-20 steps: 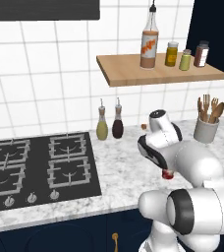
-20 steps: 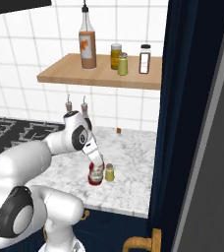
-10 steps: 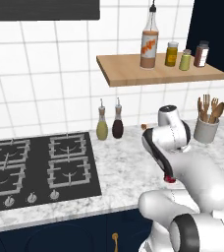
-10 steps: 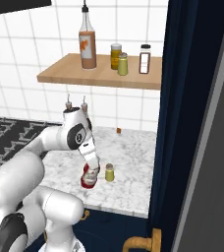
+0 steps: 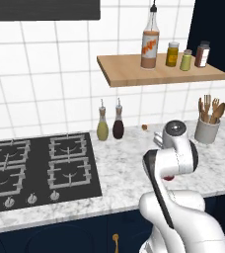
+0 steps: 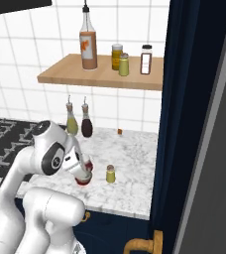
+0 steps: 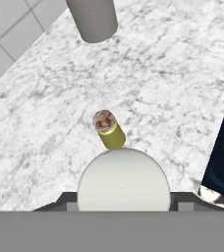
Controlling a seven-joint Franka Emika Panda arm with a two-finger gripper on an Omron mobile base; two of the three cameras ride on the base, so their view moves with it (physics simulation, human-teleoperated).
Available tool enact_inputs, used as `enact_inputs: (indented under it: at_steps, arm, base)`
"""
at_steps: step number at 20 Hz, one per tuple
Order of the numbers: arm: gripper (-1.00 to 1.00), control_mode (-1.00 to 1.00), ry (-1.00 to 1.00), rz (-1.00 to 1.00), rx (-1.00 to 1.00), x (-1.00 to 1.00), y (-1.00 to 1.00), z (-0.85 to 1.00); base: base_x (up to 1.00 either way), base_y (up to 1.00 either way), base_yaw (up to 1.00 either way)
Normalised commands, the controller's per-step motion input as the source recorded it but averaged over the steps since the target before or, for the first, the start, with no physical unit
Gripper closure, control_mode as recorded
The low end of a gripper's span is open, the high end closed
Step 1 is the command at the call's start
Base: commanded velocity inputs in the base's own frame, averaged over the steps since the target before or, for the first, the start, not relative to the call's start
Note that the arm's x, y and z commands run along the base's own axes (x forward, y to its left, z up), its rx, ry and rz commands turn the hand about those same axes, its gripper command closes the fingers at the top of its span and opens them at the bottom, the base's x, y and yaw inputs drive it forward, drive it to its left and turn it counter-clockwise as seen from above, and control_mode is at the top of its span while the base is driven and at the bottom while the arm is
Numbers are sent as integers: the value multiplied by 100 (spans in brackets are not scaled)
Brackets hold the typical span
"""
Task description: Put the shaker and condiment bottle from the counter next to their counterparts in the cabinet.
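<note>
**Gripper closed around the red condiment bottle at the table's front edge**

The gripper (image 6: 84,174) sits low over the marble table (image 6: 130,158), its jaws clasping the condiment bottle (image 6: 84,178), whose red body shows just beneath the white hand in the right base view. In the hand view the bottle's pale round cap (image 7: 124,179) sits at the bottom centre between the fingers. In the left base view a sliver of red (image 5: 168,177) peeks out below the arm's wrist.

The shaker (image 6: 110,173), small and yellow-green with a grey-brown cap, stands upright on the table just beside the held bottle, on the side toward the dark tall cabinet panel (image 6: 184,124). From the hand camera it stands just beyond the bottle's cap (image 7: 108,129).

On the wooden wall shelf (image 6: 102,75) stand the tall clear bottle with orange label (image 6: 88,42), an amber jar with a pale grey lid (image 6: 116,56), a second yellow-green shaker (image 6: 124,64) and a dark jar with a black cap (image 6: 145,59).

Against the tiled wall stand an olive bottle (image 5: 102,127) and a dark-brown bottle (image 5: 118,124), side by side. A grey utensil holder (image 5: 206,130) with wooden tools stands to the right, and a black gas hob (image 5: 40,163) lies to the left.
</note>
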Motion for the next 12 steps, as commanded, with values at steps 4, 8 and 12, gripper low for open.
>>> enact_inputs:
  at_steps: [4,8,12]
  arm:
    - [100,-100,-20,4,0,-4,3,36]
    - [100,-100,-4,0,0,0,10,74]
    - [100,-100,0,0,-2,0,20,88]
  base:
    - [0,0,0]
    - [0,0,0]
    - [0,0,0]
